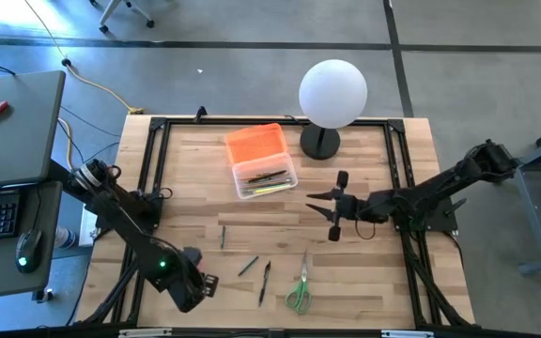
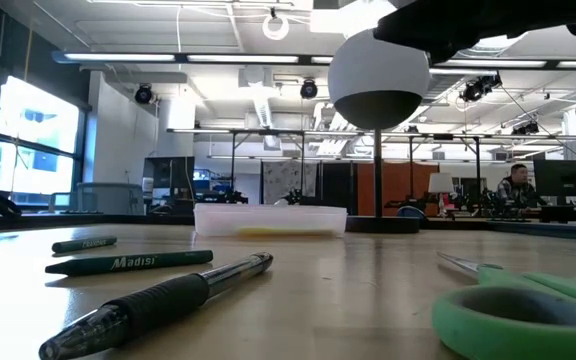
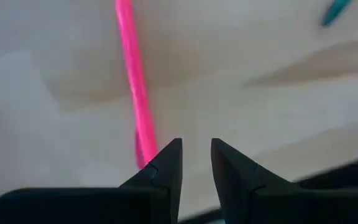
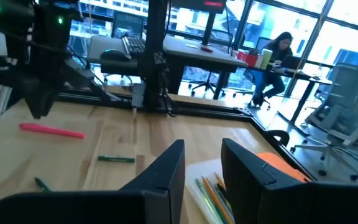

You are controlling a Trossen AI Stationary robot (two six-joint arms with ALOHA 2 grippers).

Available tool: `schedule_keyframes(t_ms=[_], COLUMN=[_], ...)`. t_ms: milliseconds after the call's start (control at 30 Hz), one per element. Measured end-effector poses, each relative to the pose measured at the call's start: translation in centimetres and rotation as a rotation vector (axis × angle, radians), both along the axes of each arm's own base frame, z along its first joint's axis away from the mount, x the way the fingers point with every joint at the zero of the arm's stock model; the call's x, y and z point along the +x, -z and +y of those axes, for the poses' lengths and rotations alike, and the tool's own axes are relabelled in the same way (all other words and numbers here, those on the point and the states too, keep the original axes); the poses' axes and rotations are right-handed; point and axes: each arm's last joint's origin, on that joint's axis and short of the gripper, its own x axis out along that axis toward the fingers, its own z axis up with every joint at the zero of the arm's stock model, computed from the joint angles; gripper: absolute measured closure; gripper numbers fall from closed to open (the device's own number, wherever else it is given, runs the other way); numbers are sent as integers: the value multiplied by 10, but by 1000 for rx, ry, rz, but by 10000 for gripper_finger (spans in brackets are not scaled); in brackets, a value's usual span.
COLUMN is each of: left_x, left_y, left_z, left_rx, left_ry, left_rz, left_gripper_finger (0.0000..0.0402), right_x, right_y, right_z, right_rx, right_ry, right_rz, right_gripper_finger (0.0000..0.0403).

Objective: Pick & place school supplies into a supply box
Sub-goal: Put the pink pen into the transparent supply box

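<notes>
I hover my left gripper (image 3: 196,155), fingers slightly apart and empty, over the pink marker (image 3: 132,81); next I lower and close.

We see a worktop (image 1: 364,282) of pale wood planks with a smooth, faintly sheened finish, framed by matt black metal rails (image 1: 153,178). The supply box (image 1: 266,178) looks like clear plastic, its orange lid (image 1: 256,144) textured. The globe lamp (image 1: 332,92) is matt white. The scissors (image 2: 528,310) have matt green plastic handles, and the pen (image 2: 158,300) a clear glossy barrel with a black rubbery grip.
</notes>
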Motion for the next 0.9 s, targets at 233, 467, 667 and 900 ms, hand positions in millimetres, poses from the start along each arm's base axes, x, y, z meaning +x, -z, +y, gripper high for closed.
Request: schedule_keyframes(t_ms=[233,467,667,900], left_x=[-8,-8,-8,-5], left_y=[22,24,30,48], left_z=[12,12,12,5], left_rx=[47,59,86,66], left_ry=[-29,-29,4,27], left_rz=[47,57,77,158], left_gripper_finger=[284,284,284,284], right_x=[0,0,0,0], right_y=[0,0,1,1], right_z=[0,0,0,0], right_rx=[-3,-4,0,2], right_ry=[6,6,6,5], right_rz=[0,5,6,5], right_gripper_finger=[320,320,320,320])
